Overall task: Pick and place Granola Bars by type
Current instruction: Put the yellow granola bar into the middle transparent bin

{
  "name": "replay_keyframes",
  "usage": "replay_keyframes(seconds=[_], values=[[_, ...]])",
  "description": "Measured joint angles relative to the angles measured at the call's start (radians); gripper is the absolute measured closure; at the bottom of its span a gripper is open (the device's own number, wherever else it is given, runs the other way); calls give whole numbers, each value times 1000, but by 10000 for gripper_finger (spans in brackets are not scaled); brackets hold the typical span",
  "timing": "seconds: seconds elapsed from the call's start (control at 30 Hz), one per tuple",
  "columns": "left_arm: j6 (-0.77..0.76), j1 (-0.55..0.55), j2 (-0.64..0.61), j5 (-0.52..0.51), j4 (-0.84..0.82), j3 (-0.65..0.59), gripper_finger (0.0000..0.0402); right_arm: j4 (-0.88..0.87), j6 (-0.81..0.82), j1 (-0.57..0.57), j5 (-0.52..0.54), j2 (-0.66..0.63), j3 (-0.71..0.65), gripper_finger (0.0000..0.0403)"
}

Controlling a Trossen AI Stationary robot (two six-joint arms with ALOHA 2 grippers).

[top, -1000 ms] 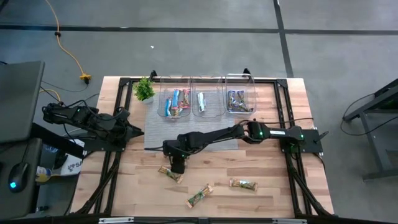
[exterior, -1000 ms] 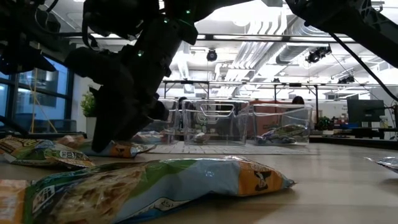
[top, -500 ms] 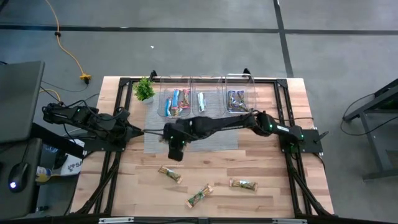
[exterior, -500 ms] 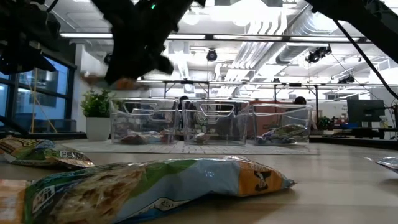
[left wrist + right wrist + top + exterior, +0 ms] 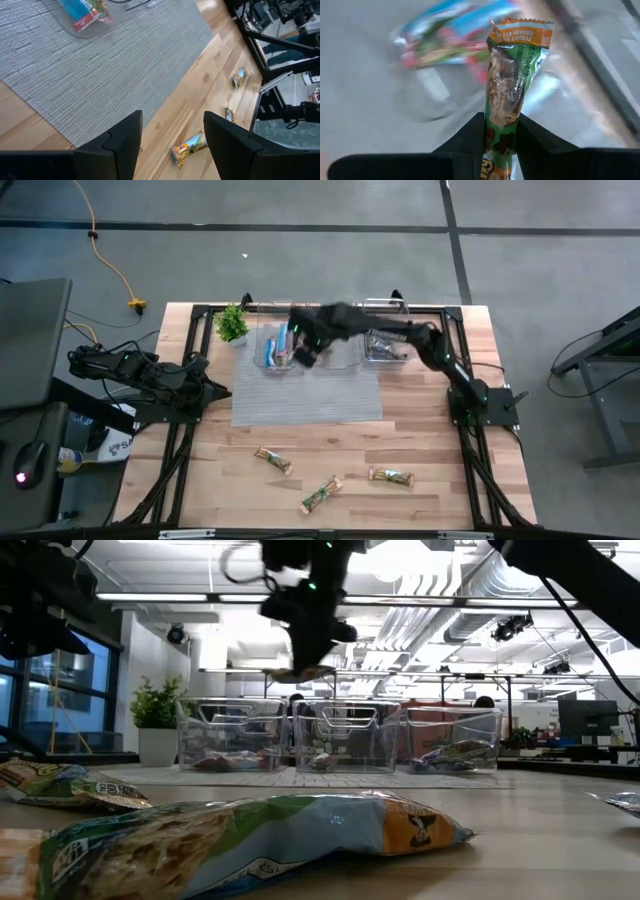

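Note:
My right gripper (image 5: 303,352) hangs high over the far clear bins, above the left bin (image 5: 283,365) and beside the middle one (image 5: 330,362), shut on a green-and-orange granola bar (image 5: 512,85). In the low view this bar (image 5: 300,671) shows under the gripper (image 5: 312,635). Three more green-tan bars lie flat on the wood near the front edge (image 5: 273,460) (image 5: 319,494) (image 5: 391,476). The left bin holds blue and pink bars (image 5: 280,343), and the right bin (image 5: 400,330) holds purple ones (image 5: 383,345). My left gripper (image 5: 172,125) waits open at the table's left side (image 5: 215,392). My right gripper pinches the bar's lower part (image 5: 501,131) between its two fingers (image 5: 470,136), which lie on its long narrow edges. The fingers slant down from above. The rest of the bar sticks out past the fingertips, its orange end (image 5: 522,31) farthest away. It is lifted clear, well above the bins.
A grey woven mat (image 5: 305,395) lies in front of the bins. A small potted plant (image 5: 232,325) stands at the far left, beside the left bin. Black frame rails run along the table's sides (image 5: 470,470). Bare wood surrounds the three loose bars.
My right gripper has risen from the wood near the front-left loose bar, carrying a green bar up with it. It has swung over the mat toward the far edge and now hangs above the bins. The three other bars have stayed where they lay.

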Motion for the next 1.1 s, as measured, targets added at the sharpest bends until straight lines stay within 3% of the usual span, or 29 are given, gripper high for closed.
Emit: replay_keyframes(seconds=[0.2,0.4,0.57,0.73,0.93,1.1], values=[[0,0,0,0,0,0,197,-116,27,-144,-58,0,0,320],[5,0,0,11,0,0,197,-175,-18,-215,-125,4,0,320],[9,0,0,11,-1,0,197,-164,-101,-242,-226,4,0,288],[24,0,0,13,0,0,197,-161,-109,-242,-246,4,0,236],[25,0,0,14,-1,0,197,-144,-116,-199,-466,1,0,213],[27,0,0,14,-1,0,197,-85,-143,-69,-589,-13,2,216]])
